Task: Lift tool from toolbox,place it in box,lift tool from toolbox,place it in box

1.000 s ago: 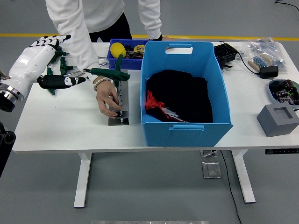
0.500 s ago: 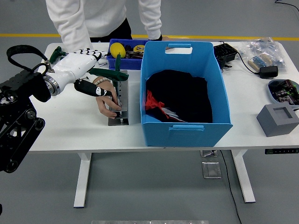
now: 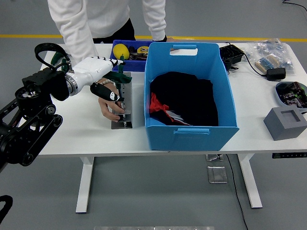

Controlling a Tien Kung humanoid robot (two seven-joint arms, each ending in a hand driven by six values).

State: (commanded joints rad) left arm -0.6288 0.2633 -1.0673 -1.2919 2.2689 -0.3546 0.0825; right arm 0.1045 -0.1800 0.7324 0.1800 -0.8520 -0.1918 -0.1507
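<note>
The left robot hand (image 3: 103, 76) has moved further to the right since a moment ago, and now it sits over the green tool (image 3: 115, 75) and the top of the grey metal block (image 3: 123, 103). Before, it was a bit more to the left and its black arm was lower in the picture; now the arm (image 3: 33, 112) has swung up and in from the left edge. The white robot hand points to the right with its fingers stretched out flat and close together. Its black thumb (image 3: 108, 92) hangs down below, just above the person's hand (image 3: 110, 103). It looks like the robot hand holds nothing, but I cannot tell if it touches the green tool under it. The person stands at the far side of the tabletop (image 3: 72, 129) and has kept that hand in the same spot, pressing on the grey metal block. The green tool lies just beside the small dark blue toolbox (image 3: 125, 57), not inside it. The toolbox has a yellow thing (image 3: 120, 50) in it. The big light blue box (image 3: 190, 93) stands right next to the metal block, and it has black cloth (image 3: 189, 98) and a bit of red (image 3: 156, 103) inside. The right robot hand cannot be seen.
</note>
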